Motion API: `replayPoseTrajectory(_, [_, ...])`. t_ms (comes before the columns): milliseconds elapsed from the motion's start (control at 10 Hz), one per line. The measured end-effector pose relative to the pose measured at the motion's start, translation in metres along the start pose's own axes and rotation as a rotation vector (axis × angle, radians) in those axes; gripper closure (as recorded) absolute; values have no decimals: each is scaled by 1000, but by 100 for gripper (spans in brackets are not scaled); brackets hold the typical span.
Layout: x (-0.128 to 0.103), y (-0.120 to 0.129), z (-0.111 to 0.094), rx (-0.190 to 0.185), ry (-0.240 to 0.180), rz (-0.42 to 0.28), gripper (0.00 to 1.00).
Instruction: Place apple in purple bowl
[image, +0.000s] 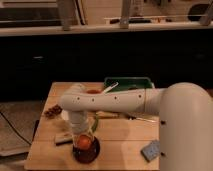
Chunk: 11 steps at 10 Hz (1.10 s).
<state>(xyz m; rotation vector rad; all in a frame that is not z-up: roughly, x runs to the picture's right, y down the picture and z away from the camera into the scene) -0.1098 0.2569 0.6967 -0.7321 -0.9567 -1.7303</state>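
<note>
The apple (84, 143) is a small red-orange fruit sitting in or just over the dark purple bowl (87, 153) near the front left of the wooden table (120, 135). My gripper (82, 136) hangs straight down from the white arm (115, 102), right on top of the apple. The bowl's rim shows below and beside the apple. The orange bowl (93, 91) with a white spoon (111, 87) sits behind the arm.
A green tray (131, 82) lies at the back of the table. A blue-grey sponge (151, 149) lies at the front right. A small flat packet (62, 138) lies left of the bowl, and a brown snack item (51, 111) at the left edge.
</note>
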Motion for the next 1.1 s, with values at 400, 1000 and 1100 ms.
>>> replayPoseTrajectory(400, [1, 0, -2, -3, -8, -7, 20])
replayPoseTrajectory(1000, [5, 1, -7, 3, -10, -9, 20])
replayPoseTrajectory(1100, [6, 1, -8, 3, -12, -9, 20])
